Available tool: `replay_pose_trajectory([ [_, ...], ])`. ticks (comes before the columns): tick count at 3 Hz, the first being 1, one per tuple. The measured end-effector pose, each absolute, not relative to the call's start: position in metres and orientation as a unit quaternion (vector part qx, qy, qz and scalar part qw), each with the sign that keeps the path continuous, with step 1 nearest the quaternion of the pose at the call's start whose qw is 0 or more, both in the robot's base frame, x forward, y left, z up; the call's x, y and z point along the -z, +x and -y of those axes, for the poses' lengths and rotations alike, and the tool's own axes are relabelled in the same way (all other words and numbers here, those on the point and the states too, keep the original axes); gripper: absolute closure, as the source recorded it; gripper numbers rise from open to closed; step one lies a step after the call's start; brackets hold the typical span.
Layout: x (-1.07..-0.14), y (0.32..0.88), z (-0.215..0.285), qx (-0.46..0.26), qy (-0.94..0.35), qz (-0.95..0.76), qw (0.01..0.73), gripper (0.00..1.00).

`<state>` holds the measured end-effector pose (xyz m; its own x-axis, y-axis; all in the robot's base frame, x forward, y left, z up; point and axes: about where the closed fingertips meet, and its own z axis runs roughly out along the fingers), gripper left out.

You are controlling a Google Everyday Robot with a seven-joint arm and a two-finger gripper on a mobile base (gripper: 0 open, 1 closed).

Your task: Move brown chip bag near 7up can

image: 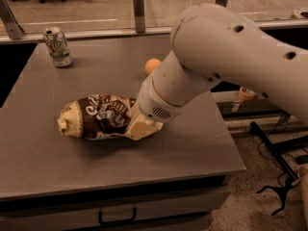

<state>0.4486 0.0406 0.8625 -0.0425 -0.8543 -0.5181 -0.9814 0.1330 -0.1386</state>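
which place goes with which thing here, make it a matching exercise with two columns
Things:
1. crinkly brown chip bag with cream ends
2. small silver and green 7up can
3. small orange ball
4. cream-coloured gripper

Places:
a. far corner of the grey table
b. at the bag's end nearer the ball
c. lying mid-table
d. partly hidden behind the white arm

Pairs: 1-c, 2-a, 3-d, 4-b

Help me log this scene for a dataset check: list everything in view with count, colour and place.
brown chip bag: one, dark brown with cream ends, lying mid-table
7up can: one, silver-green, upright at the far left corner
orange ball: one, orange, far side, partly behind the arm
table: one, grey, under everything
arm: one, white, reaching in from the right
end effector: one, cream, at the bag's right end
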Motion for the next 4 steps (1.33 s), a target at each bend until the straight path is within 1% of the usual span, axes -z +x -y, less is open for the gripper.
replay_pose_trajectory([
  [1, -0.866, 0.45, -0.066, -0.142, -0.672, -0.681, 0.254, 0.87],
  [2, -0.883, 0.467, -0.085, -0.159, -0.675, -0.666, 0.274, 1.0],
  [3, -0.928, 0.503, -0.096, -0.15, -0.669, -0.654, 0.32, 1.0],
  [4, -0.975, 0.545, -0.105, -0.114, -0.669, -0.637, 0.367, 1.0],
])
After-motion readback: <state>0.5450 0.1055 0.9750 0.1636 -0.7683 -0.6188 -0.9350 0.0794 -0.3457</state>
